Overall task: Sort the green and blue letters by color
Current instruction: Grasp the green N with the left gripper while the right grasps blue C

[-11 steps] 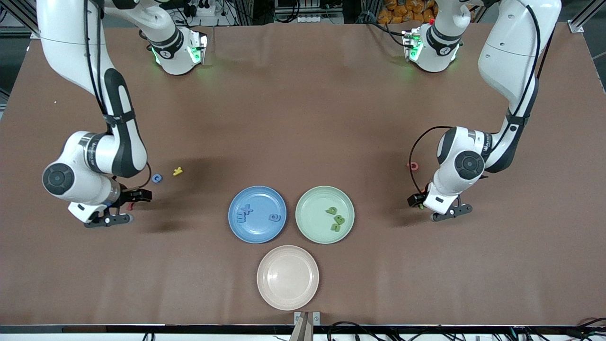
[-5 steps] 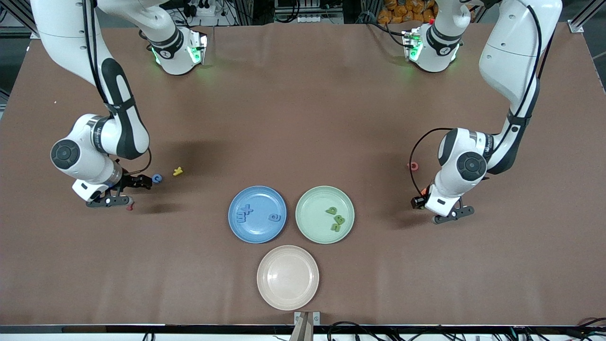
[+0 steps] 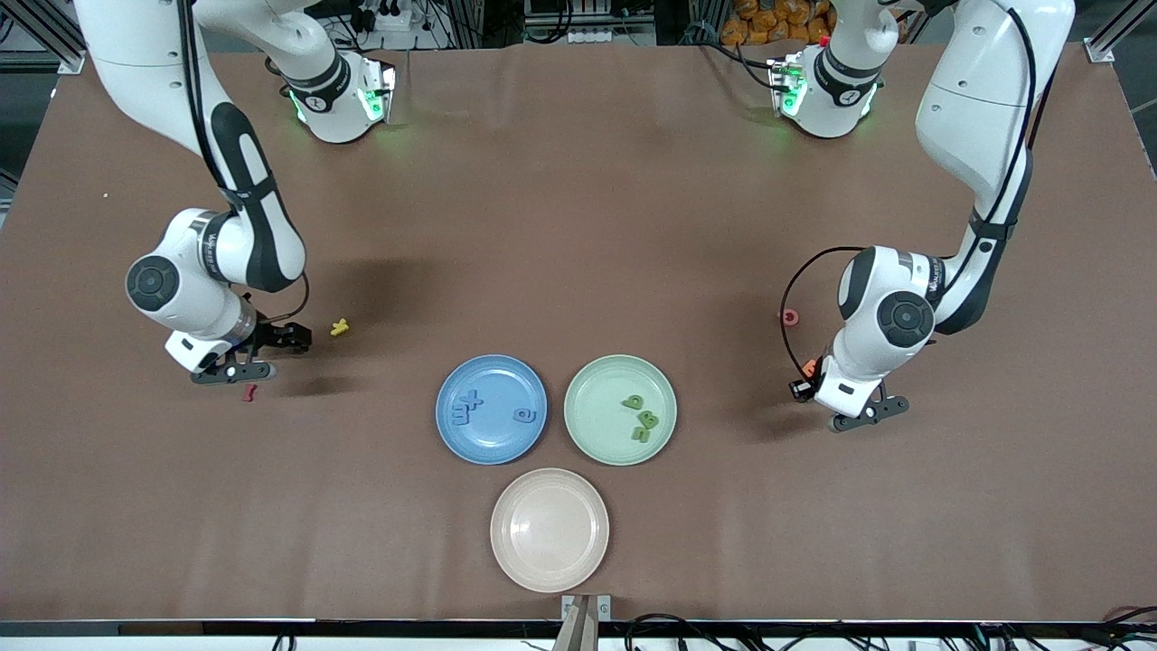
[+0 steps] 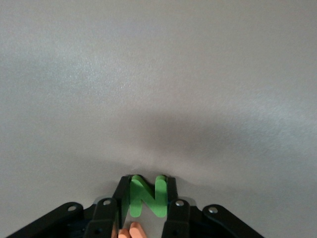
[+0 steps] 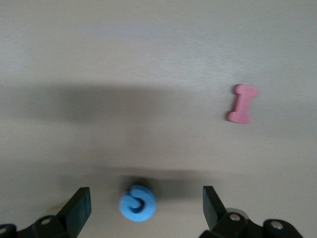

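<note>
A wide table covered in a smooth reddish-brown sheet (image 3: pixel 578 226) fills nearly the whole space, its surface matte with faint creases running across it. Soft overhead light falls evenly and leaves blurred dark shadows on the covering. Along the edge farthest from the front camera, silver aluminium frame struts (image 3: pixel 36 27) stand at the corners, with tangled black cables and a white power strip (image 3: pixel 389 18) in the dim gap between them. A heap of orange objects (image 3: pixel 768 23) sits there too. At the nearest edge runs a black rail (image 3: pixel 271 626) with more loose cables.
</note>
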`<action>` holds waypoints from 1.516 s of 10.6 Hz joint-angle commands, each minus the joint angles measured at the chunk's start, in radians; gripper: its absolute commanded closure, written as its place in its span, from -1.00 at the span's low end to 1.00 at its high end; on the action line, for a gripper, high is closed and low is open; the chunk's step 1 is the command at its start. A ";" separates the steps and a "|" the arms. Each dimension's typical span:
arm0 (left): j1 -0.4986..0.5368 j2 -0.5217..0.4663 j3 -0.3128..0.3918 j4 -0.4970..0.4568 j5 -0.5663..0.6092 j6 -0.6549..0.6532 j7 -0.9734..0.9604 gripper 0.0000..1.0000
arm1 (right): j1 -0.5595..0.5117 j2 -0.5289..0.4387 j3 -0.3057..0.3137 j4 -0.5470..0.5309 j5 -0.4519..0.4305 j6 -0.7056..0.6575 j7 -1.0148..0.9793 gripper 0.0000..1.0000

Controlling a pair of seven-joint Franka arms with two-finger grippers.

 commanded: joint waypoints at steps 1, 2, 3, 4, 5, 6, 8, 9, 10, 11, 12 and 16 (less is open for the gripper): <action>-0.007 0.002 -0.005 0.082 -0.067 -0.082 -0.003 1.00 | 0.032 -0.042 0.001 -0.096 0.029 0.092 0.008 -1.00; -0.008 0.002 -0.006 0.104 -0.087 -0.100 -0.005 1.00 | 0.032 -0.042 0.001 -0.103 0.029 0.101 0.003 -1.00; -0.008 0.000 -0.009 0.121 -0.104 -0.105 -0.005 1.00 | 0.031 -0.042 0.001 -0.106 0.029 0.103 0.003 -1.00; -0.010 0.000 -0.025 0.136 -0.119 -0.105 -0.025 1.00 | 0.032 -0.045 0.001 -0.114 0.029 0.108 0.003 -1.00; -0.016 0.000 -0.028 0.159 -0.121 -0.105 -0.066 1.00 | 0.032 -0.048 0.003 -0.123 0.029 0.117 0.002 -1.00; -0.036 0.000 -0.026 0.173 -0.122 -0.105 -0.106 1.00 | 0.031 -0.056 0.003 -0.143 0.029 0.146 0.003 -1.00; -0.072 0.000 -0.026 0.210 -0.121 -0.105 -0.195 1.00 | 0.029 -0.067 0.004 -0.159 0.029 0.169 0.002 -1.00; -0.092 0.000 -0.026 0.225 -0.121 -0.105 -0.235 1.00 | 0.028 -0.074 0.004 -0.162 0.030 0.169 0.002 -1.00; -0.108 0.000 -0.026 0.237 -0.121 -0.105 -0.276 1.00 | 0.028 -0.081 0.004 -0.166 0.030 0.169 0.003 -1.00; -0.129 0.000 -0.026 0.247 -0.121 -0.105 -0.314 1.00 | 0.028 -0.093 0.004 -0.175 0.033 0.170 0.002 -1.00; -0.149 0.002 -0.026 0.259 -0.121 -0.105 -0.362 1.00 | 0.029 -0.111 0.004 -0.192 0.056 0.186 0.000 -1.00; -0.272 0.040 -0.026 0.317 -0.121 -0.096 -0.543 1.00 | 0.036 -0.119 0.007 -0.211 0.094 0.197 -0.003 -1.00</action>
